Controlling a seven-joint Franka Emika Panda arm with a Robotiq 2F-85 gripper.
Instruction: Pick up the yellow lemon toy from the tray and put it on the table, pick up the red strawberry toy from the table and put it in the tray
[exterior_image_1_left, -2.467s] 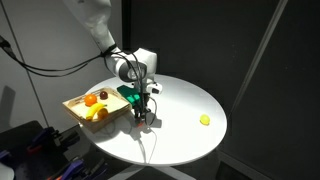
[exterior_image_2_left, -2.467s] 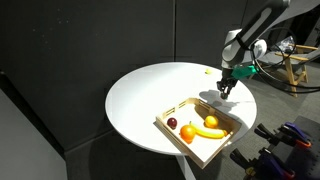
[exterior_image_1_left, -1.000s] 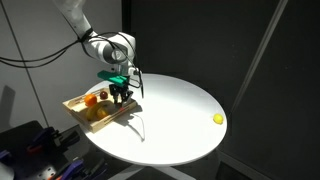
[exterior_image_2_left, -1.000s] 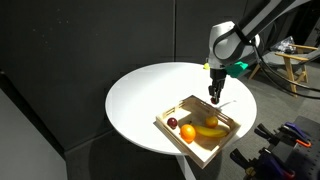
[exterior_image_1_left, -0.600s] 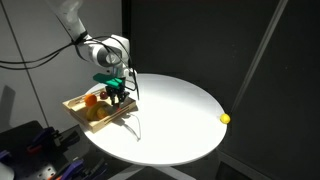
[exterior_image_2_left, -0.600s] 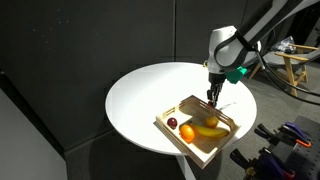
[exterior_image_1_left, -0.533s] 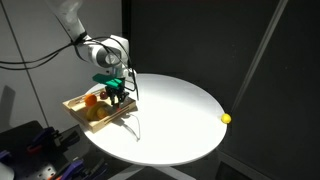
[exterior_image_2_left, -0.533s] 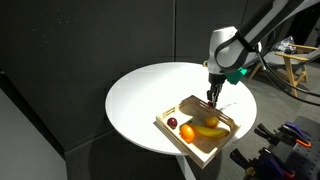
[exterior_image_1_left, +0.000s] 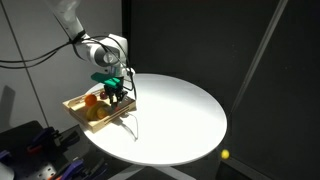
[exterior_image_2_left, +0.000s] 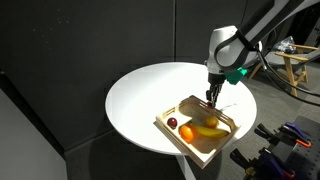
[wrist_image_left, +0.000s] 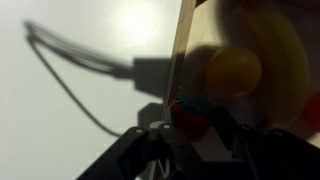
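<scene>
A robot arm's gripper (exterior_image_1_left: 118, 95) hangs over the near end of a wooden tray (exterior_image_1_left: 70, 105) on a round white table (exterior_image_1_left: 180, 110). Its fingers (wrist_image_left: 150, 142) are clamped on a small red strawberry toy (wrist_image_left: 190, 115), which in the wrist view sits between the fingertips just inside the tray's wooden rim (wrist_image_left: 183, 50).

A round yellow-orange fruit (wrist_image_left: 235, 72) lies in the tray just beyond the fingers. In an exterior view the gripper (exterior_image_2_left: 211, 99) is above this fruit (exterior_image_2_left: 211, 121). A long yellow fruit (exterior_image_2_left: 208, 131), an orange fruit (exterior_image_2_left: 186, 133) and a dark fruit (exterior_image_2_left: 172, 123) lie farther along the tray (exterior_image_2_left: 181, 144).

The lemon toy (exterior_image_1_left: 224, 155) shows as a small yellow spot past the table's opposite edge, below the rim and well apart from the fingers.
</scene>
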